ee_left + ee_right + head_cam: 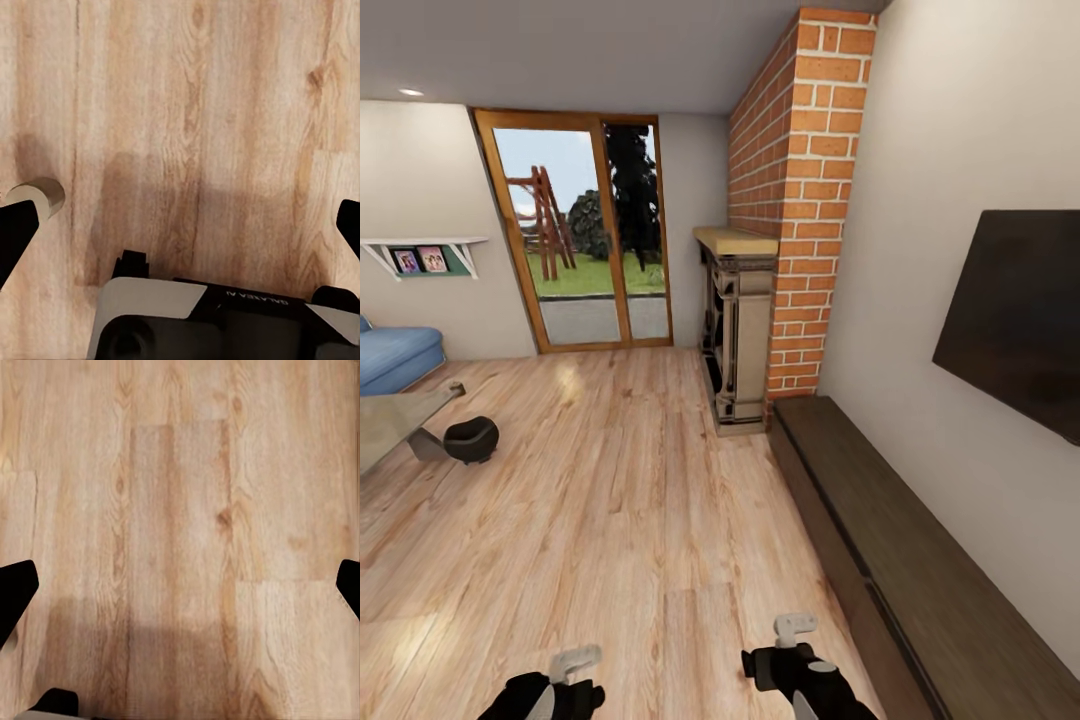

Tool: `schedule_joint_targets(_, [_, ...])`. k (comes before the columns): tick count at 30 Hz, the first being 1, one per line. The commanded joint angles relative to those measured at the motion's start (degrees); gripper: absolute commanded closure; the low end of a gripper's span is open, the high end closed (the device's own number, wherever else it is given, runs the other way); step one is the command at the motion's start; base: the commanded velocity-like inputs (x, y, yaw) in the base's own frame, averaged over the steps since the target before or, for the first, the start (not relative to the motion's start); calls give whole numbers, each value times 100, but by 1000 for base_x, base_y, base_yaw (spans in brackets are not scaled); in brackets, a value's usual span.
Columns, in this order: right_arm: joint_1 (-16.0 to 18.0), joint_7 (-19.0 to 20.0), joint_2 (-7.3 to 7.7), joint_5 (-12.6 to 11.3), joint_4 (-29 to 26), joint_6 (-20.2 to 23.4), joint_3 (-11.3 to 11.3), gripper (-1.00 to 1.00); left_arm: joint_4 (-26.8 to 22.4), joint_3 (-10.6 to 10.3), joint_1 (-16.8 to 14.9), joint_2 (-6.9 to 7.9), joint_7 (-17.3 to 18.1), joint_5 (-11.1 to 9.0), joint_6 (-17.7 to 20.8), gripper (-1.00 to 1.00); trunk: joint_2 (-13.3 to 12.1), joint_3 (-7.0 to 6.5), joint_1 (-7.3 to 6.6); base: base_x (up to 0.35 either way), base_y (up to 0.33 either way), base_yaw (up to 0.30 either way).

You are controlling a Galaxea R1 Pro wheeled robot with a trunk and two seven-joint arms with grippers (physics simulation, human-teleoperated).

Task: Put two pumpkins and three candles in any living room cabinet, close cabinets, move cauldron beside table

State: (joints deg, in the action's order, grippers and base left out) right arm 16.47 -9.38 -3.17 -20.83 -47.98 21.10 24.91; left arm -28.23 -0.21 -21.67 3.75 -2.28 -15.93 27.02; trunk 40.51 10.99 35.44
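The cabinet (920, 590) runs low and dark brown along the right wall under the black TV (1020, 320), its drawer fronts flush. The black cauldron (470, 438) sits on the floor against the corner of a low table (390, 425) at the left. In the left wrist view a stubby pale cream candle (39, 195) stands on the wood floor beside one fingertip. My left gripper (575, 662) (180, 225) and right gripper (793, 630) (180, 592) hang low over bare floor, both open and holding nothing. The pumpkins are out of view.
A red-brick fireplace column (800, 200) with a stone hearth surround (738, 330) stands at the cabinet's far end. A glass patio door (585, 230) fills the back wall, with a blue sofa (395, 355) and a wall shelf (425, 255) to its left. Wood floor (630, 500) stretches between.
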Motion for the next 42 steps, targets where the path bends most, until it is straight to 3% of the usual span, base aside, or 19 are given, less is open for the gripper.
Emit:
schedule_joint_targets(1, [5,-55,5,-59,10,-22,21,-100,55,-1,-31,1,-25,-54,-31,-100,-34,-9,-21,0,0,0])
schedule_joint_targets(14, [5,-55,-27,-13,100,-186,40,-100,306,9,-135,2,-27,-85,-412,-100,-555,-243,-307,0,0,0])
schedule_joint_targets(31, [-2,-83,-54,-53,337,-411,50,-100,302,29,-136,2,24,-128,-460,-100,-1237,-532,-680,0,0,3])
schedule_joint_targets(42, [-20,-74,-53,-58,505,-422,42,-100,301,31,-136,2,26,-130,-460,-100,-1678,-650,-922,0,0,145])
